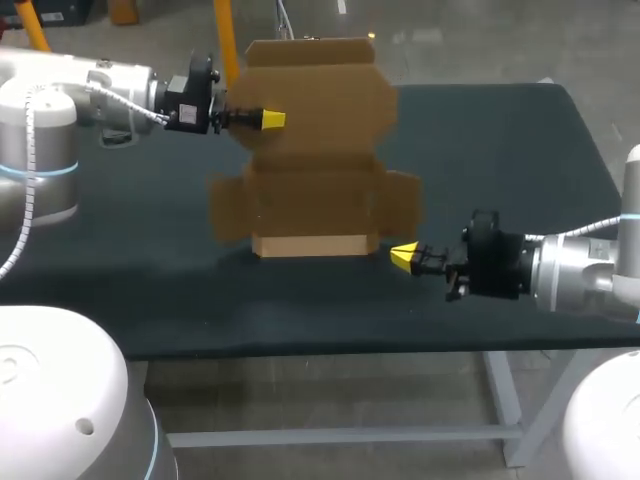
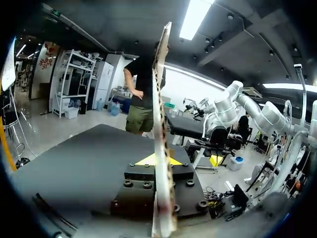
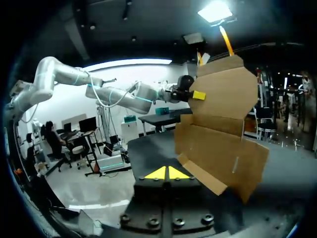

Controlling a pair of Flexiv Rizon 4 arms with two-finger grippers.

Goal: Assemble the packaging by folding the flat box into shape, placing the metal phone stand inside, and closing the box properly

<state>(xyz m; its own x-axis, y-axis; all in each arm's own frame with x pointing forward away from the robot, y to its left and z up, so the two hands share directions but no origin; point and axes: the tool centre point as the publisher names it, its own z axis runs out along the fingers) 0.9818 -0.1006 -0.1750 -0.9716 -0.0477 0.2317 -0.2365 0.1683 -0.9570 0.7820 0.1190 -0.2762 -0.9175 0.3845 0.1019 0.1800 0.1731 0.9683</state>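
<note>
A brown cardboard box blank point(image 1: 315, 150) stands partly unfolded on the black table point(image 1: 500, 150), its tall upper flap rising at the back and its side flaps spread. My left gripper point(image 1: 272, 120) is shut on the left edge of that upper flap. In the left wrist view the cardboard point(image 2: 159, 99) runs edge-on between the yellow tips of the left gripper point(image 2: 158, 159). My right gripper point(image 1: 403, 256) is shut on nothing, just right of the box's lower front corner. From the right wrist, the box point(image 3: 223, 139) lies ahead and beside the right gripper point(image 3: 168, 173). No phone stand is in view.
Dark table surface lies open to the right of the box and along the front edge point(image 1: 330, 345). My left arm point(image 1: 90, 95) comes in over the back left corner, and my right arm point(image 1: 570, 275) lies low over the table's right side.
</note>
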